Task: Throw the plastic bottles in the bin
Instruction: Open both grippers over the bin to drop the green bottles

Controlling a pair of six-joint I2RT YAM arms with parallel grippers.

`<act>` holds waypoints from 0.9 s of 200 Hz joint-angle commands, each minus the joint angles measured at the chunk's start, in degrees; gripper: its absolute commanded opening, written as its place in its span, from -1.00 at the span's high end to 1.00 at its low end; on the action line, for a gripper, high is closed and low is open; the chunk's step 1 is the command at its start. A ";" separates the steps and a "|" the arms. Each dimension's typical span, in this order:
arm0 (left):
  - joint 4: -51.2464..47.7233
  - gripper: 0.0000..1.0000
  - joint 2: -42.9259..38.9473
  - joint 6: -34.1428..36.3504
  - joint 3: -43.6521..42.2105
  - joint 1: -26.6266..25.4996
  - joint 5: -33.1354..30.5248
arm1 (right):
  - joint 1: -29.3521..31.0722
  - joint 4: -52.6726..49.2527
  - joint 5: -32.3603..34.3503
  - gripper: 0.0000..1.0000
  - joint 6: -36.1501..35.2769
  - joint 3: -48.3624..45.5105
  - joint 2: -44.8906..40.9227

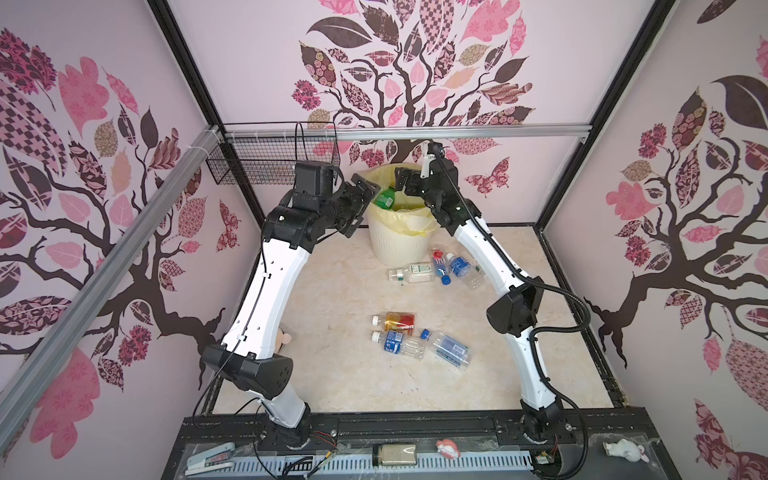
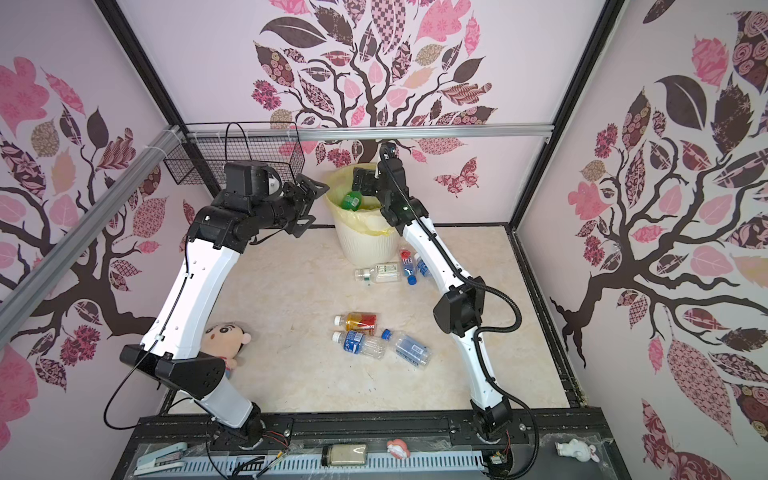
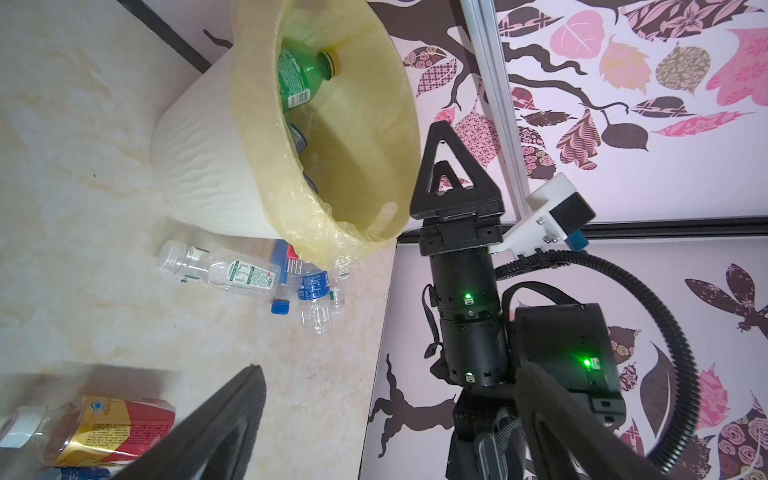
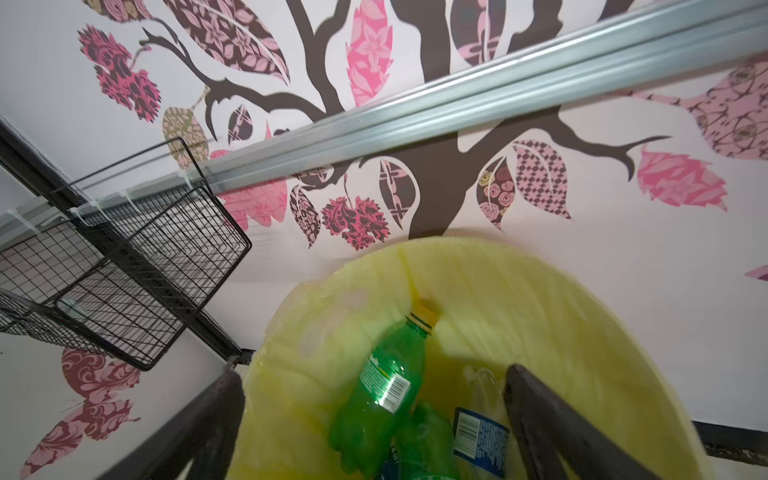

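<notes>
Sprite bottle (image 3: 297, 77) lies in bin (image 3: 199, 174), FIJI bottle (image 3: 291, 268) beside.

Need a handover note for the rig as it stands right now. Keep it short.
Left gripper: open, empty, beside the bin.
Right gripper: open over the bin's mouth, holding nothing.
Done: a green bottle and a few others lie in the bin.
Left: at least six bottles on the table. Some lie at the bin's base, including the white-capped bottle. Three lie nearer the front, including the amber bottle.
</notes>
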 commanded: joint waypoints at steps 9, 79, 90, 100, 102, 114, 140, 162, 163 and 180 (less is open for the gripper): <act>0.02 -0.94 0.71 1.02 1.16 0.00 -0.50 | -0.36 2.46 -0.49 -1.00 0.60 3.09 -5.64; -0.55 -0.94 0.37 1.65 0.50 -1.65 -2.12 | -0.43 -3.47 0.88 -1.00 0.07 0.45 -9.30; -0.84 -0.94 0.02 1.83 -0.04 -2.18 -2.56 | -0.42 -4.94 1.33 -0.99 0.05 -0.27 -10.15; -0.72 -0.94 -0.59 2.06 -0.97 -2.69 -3.30 | -0.41 -5.77 1.49 -0.99 0.06 -1.27 -11.05; -0.69 -0.94 -0.70 2.08 -1.17 -2.82 -3.44 | -0.43 -5.97 1.53 -1.00 0.09 -1.46 -11.35; -0.35 -0.94 -1.62 2.39 -2.69 -3.47 -4.28 | -0.40 -7.03 1.69 -0.99 0.08 -2.97 -12.65; 1.02 -0.94 -3.73 2.56 -6.38 -4.69 -5.95 | -0.43 -9.55 1.66 -1.00 0.13 -6.13 -15.67; 2.49 -0.94 -5.41 2.69 -9.39 -5.34 -7.20 | -0.43 -12.44 1.69 -1.00 -0.04 -8.19 -18.04; 2.53 -0.94 -5.49 2.66 -9.46 -5.39 -7.28 | -0.43 -12.53 1.66 -1.00 -0.04 -8.24 -18.09; 3.56 -0.94 -6.49 2.49 -12.82 -5.73 -7.95 | -0.43 -14.55 2.07 -0.99 -0.38 -10.58 -20.05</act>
